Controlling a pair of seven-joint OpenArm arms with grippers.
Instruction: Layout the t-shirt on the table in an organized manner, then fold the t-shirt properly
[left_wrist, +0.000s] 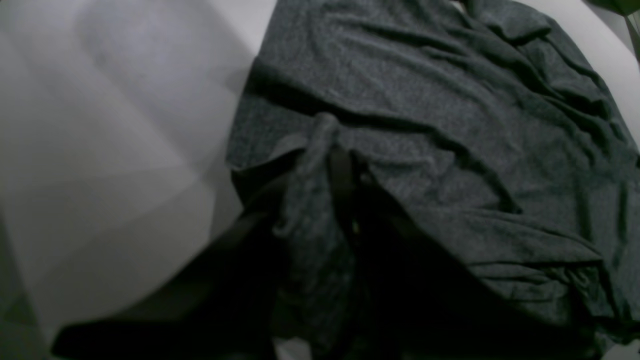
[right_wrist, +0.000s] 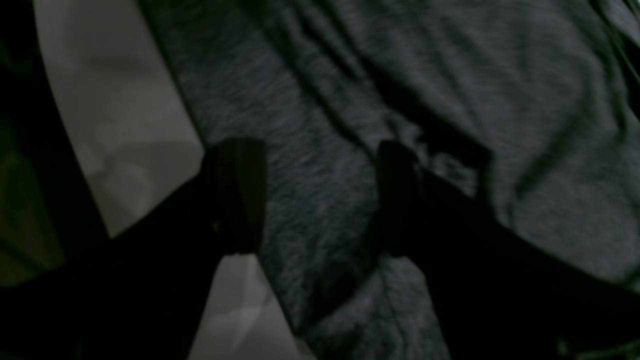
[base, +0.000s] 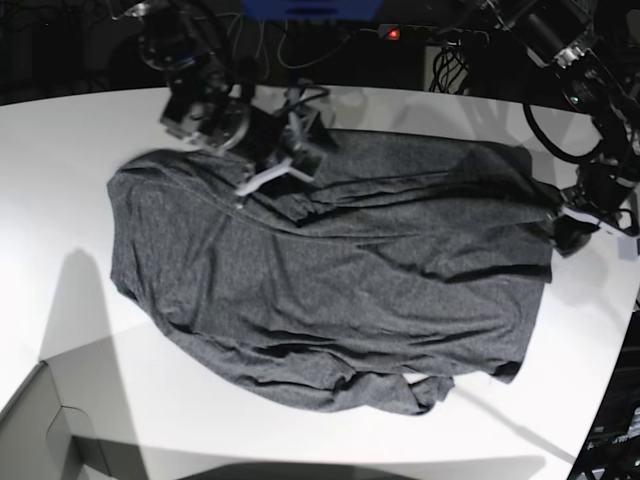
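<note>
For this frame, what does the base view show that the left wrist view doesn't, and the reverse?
Only the base view shows the whole t-shirt spread out, both arms, the open right gripper over the far edge of the shirt, and a grey box corner. Only the left wrist view shows, up close, the left gripper shut on a pinched ridge of fabric. Both show the wrinkled shirt on the white table, with the left gripper at its edge.

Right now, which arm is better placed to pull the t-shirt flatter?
The left: its end effector is shut on the t-shirt edge. The right end effector stands open above the cloth.
</note>
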